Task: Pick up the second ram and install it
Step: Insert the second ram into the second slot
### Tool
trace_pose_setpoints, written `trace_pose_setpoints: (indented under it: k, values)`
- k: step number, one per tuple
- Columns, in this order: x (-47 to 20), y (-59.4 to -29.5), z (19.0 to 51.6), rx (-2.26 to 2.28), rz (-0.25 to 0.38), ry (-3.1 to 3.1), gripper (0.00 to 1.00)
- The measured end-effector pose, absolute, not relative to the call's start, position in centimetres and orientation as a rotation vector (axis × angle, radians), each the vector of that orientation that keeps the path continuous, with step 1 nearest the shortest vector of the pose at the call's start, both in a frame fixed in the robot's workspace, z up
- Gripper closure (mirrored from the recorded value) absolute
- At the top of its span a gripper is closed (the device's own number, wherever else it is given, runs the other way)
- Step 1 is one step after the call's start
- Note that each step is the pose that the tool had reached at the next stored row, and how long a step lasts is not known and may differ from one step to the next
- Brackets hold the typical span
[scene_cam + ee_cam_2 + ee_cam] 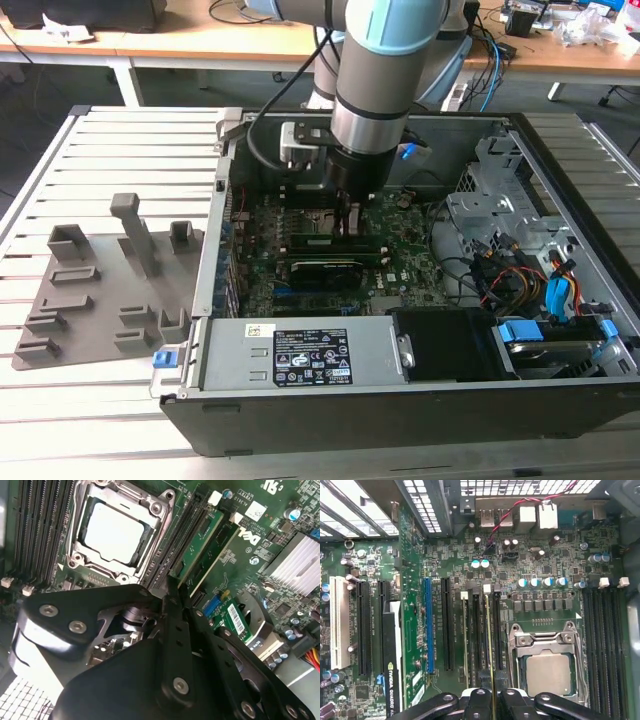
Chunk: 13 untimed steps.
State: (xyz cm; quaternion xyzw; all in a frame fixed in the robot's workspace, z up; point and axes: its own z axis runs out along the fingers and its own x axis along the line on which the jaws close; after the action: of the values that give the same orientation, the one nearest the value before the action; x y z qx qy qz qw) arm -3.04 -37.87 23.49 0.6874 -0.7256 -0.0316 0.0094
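Observation:
The second ram (490, 640) stands edge-up in a slot of the motherboard (545, 560), beside the CPU socket (547, 672); in the second wrist view it is the green stick (197, 542) nearer the socket. My gripper (492, 699) is shut on the middle of it, with the black fingers (172, 592) pressed together over the stick's edge. In the exterior view the gripper (350, 228) reaches straight down into the open computer case (380, 410), over the memory slots. Another green stick (465, 635) sits two slots away, white latch at its end.
A graphics card (325, 270) lies just in front of the memory slots, and a power supply (300, 355) sits along the case front. Drive bays and cables (520, 270) are on the exterior view's right. A grey parts holder (100, 290) rests on the slatted table.

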Motion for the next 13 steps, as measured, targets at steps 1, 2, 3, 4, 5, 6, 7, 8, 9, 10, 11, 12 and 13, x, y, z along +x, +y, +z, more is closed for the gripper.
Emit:
trace_pose_setpoints:
  k: [1,2,3,4,5,6,7,8,9,10,11,12,13]
  values:
    - [-3.05,-37.89,23.38,2.147,-0.099,-2.266,0.86]
    - [-3.05,-37.9,23.17,2.146,-0.099,-2.266,0.86]
    - [-3.05,-37.9,23.06,2.146,-0.099,-2.266,0.86]
    - [-3.1,-37.91,23.0,2.146,-0.099,-2.266,0.86]
    - [-3.22,-37.9,22.95,2.147,-0.099,-2.266,0.86]
    - [-3.22,-37.9,22.87,2.147,-0.099,-2.266,0.86]
    - [-3.23,-37.9,22.65,2.147,-0.099,-2.266,0.86]
    - [-3.23,-37.9,22.63,2.147,-0.099,-2.266,0.86]
    - [-3.23,-37.9,22.63,2.147,-0.099,-2.266,0.86]
    - [-3.17,-37.9,22.61,2.147,-0.099,-2.266,0.86]
    - [-3.07,-37.9,22.61,2.147,-0.1,-2.266,0.86]
    - [-3.03,-37.91,22.61,2.146,-0.099,-2.266,0.86]
    - [-3.03,-37.9,22.61,2.147,-0.099,-2.266,0.86]
